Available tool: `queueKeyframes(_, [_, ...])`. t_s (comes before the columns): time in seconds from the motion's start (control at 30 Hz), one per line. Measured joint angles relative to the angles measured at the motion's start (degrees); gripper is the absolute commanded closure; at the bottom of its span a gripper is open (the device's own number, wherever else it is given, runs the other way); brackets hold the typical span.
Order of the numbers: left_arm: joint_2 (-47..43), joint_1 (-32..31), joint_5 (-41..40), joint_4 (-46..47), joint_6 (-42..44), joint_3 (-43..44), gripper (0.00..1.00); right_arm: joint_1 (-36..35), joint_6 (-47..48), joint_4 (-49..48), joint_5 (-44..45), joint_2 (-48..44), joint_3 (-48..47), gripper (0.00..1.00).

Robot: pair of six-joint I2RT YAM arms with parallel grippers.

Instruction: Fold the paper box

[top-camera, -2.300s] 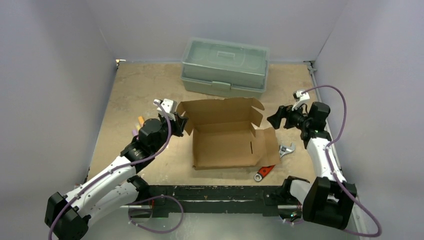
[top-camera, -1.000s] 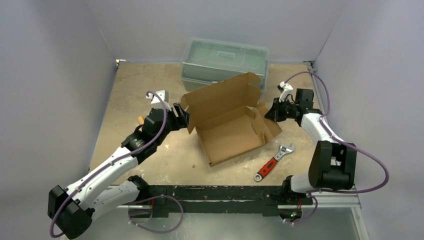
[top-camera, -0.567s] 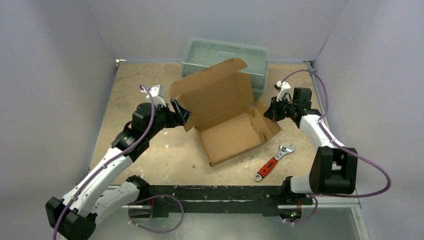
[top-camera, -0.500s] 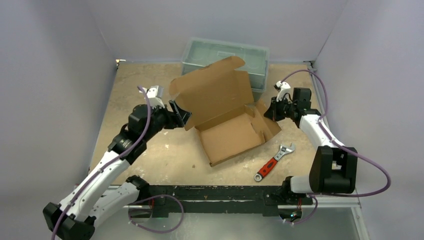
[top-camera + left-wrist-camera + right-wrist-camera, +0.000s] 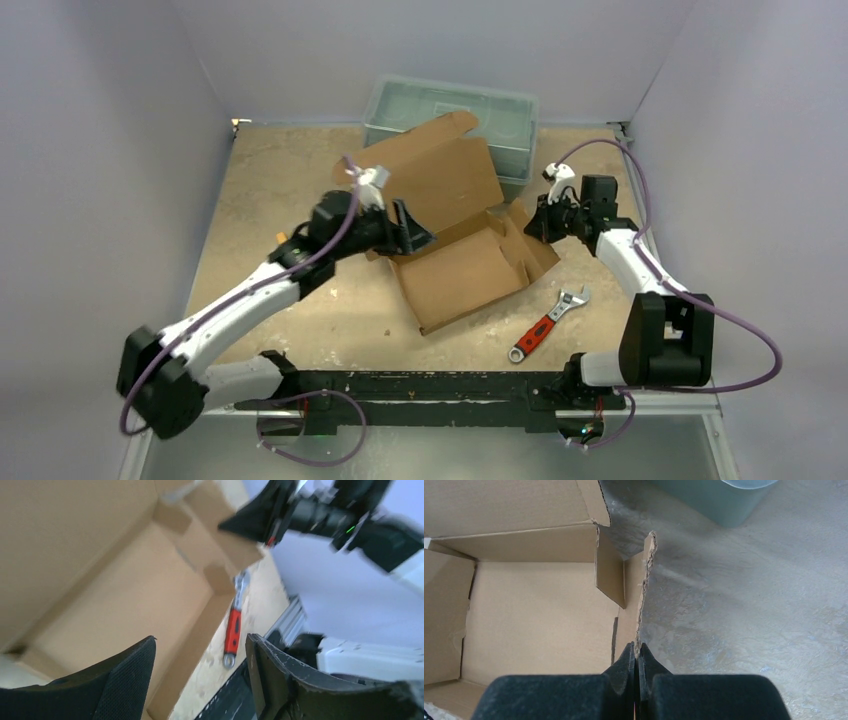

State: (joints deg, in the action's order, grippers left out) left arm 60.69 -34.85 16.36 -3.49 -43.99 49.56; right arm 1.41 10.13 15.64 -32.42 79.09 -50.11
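Top external view: the paper box (image 5: 460, 270), plain brown corrugated cardboard with creases and cut flaps, sits askew at the middle of the table (image 5: 250, 190), a speckled tan board. Its wide lid stands raised, tilted back in front of a grey-green translucent plastic toolbox (image 5: 500, 115). My left gripper (image 5: 410, 232) hovers at the box's left wall with its black, finely textured fingers (image 5: 125, 680) spread apart, grasping nothing. My right gripper (image 5: 540, 222) is clenched on the thin upright side flap at the box's right end; the flap's raw, fluted edge rises straight out from between my pinched fingertips. A wrench (image 5: 545, 325) with a red handle and a bare metal head lies on the table near the box's right corner, not touching it.
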Motion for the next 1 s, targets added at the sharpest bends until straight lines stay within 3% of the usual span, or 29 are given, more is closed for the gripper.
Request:
queueKeyframes(0.2, [17.8, -9.8, -2.8, -0.8, 1.1, 5.4, 0.37, -0.7, 1.4, -0.5, 0.6, -0.9, 0.7, 1.00])
queueKeyframes(0.4, [24.3, -15.3, -6.6, 0.3, 4.0, 10.2, 0.37, -2.6, 2.7, -0.6, 2.4, -1.2, 1.0, 1.00])
queueKeyframes(0.67, [33.2, -16.1, -13.9, 1.0, 8.0, 12.9, 0.49, -5.2, 4.0, -0.7, 4.5, -1.2, 1.0, 1.00])
queueKeyframes(1.0, [39.3, -16.1, -15.1, 2.8, 9.2, 14.6, 0.50, -11.2, 5.3, -1.7, 10.3, -1.2, 1.0, 1.00])
